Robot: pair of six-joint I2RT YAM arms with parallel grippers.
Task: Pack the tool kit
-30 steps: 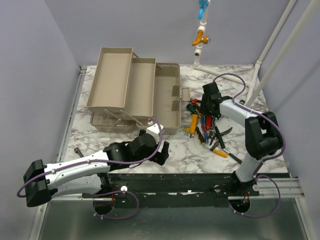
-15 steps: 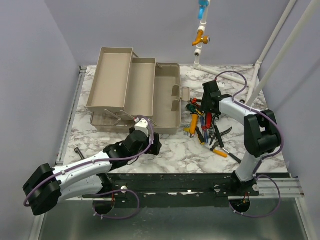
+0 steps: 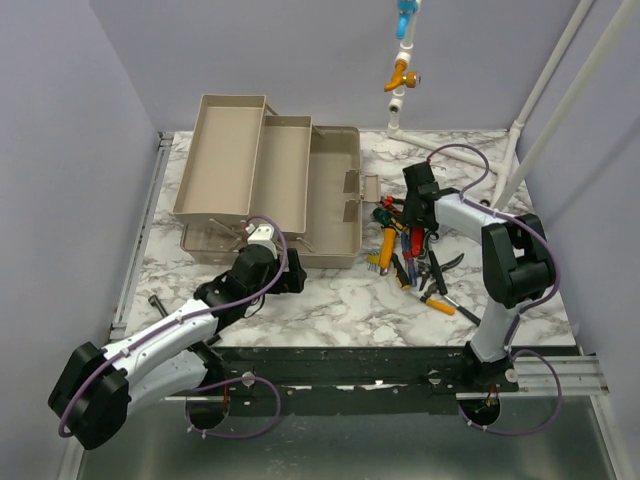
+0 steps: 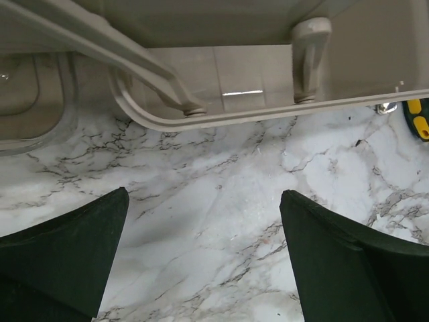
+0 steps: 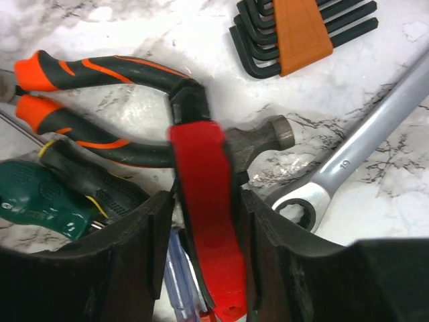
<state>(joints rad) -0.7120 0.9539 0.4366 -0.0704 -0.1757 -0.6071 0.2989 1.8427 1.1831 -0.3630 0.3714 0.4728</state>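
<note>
The beige toolbox stands open on the far left of the worktop, its two trays stepped out leftward. Right of it lies a heap of tools: orange-black pliers, a red-handled tool, hex keys and a wrench.

Two white-shelled arms with bulky black joint housings, each trailed by a looping purple cable, sit on a black base rail and end in matte black, wedge-shaped end effector fingers.

I see surface glossy, marbled stone-look; toolbox matt beige plastic; wrench satin metal; red handle smooth glossy plastic.
</note>
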